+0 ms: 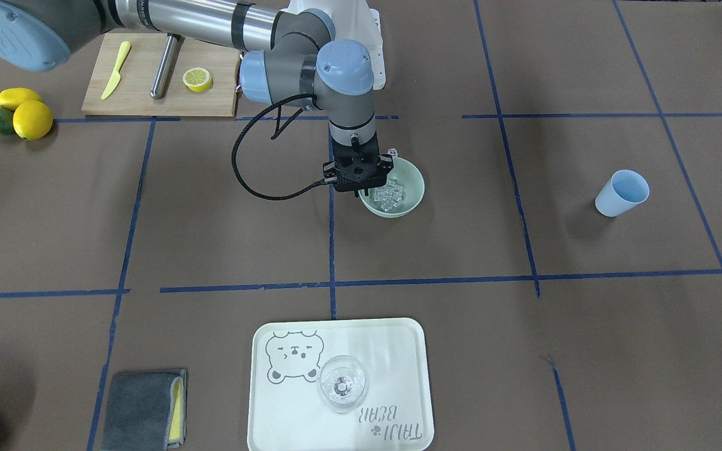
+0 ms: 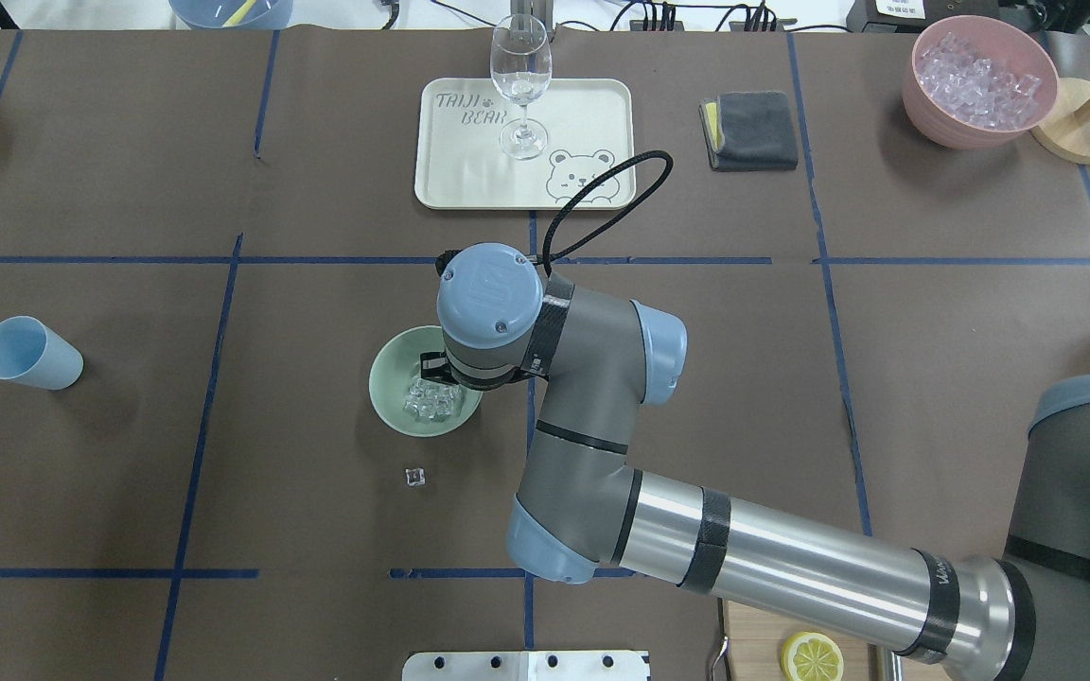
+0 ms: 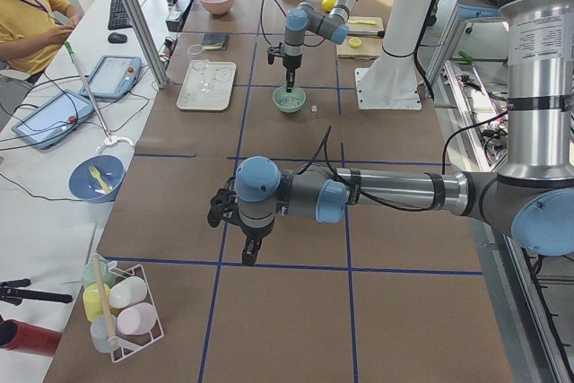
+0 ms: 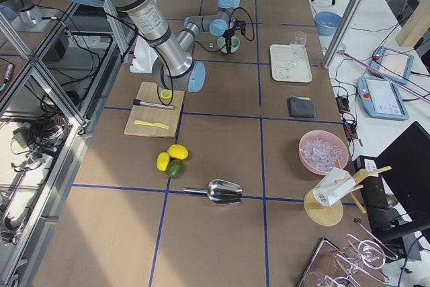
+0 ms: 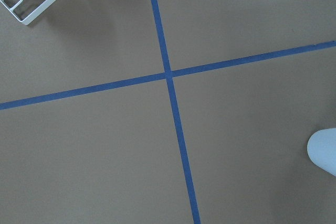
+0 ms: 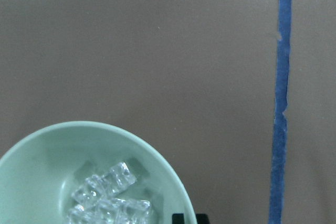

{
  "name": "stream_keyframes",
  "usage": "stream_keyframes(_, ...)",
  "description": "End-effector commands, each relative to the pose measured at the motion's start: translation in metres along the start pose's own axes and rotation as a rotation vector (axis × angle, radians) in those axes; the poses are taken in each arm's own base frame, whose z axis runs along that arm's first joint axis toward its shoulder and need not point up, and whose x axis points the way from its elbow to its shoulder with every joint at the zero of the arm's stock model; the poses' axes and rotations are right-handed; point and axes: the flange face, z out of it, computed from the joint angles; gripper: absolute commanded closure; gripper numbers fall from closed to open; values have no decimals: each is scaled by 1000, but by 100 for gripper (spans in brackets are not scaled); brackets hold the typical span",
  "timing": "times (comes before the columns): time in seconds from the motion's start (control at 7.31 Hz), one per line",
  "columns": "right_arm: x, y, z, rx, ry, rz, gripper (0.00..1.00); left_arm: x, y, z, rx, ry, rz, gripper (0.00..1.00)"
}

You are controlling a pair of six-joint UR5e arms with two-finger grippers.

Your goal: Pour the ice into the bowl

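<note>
The right gripper (image 1: 361,191) was held above the rim of the mint-green bowl (image 2: 394,378), jaws nearly closed; the left gripper's jaw spacing was indiscernible. The ice (image 2: 431,402) was piled inside; one stray cube (image 2: 414,477) was noted nearby.

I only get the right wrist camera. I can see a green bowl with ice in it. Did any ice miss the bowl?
Observer: Yes. One ice cube lies on the table just outside the bowl, on the robot's side of it.
Kid: Where did the cup go?
Observer: The light blue cup sits alone, far off to the robot's left of the bowl, with no gripper near it.
</note>
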Motion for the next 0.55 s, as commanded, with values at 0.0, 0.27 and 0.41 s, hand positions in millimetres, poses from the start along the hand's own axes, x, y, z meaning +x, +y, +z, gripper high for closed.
stream_keyframes(0.0,-3,1,-12,12,-20,-2,100,0,0,0,0,0,-1,0)
stream_keyframes(0.27,3,-13,-56,146,-55,9,100,0,0,0,0,0,-1,0)
stream_keyframes(0.41,37,-45,-79,123,-74,36,100,0,0,0,0,0,1,0)
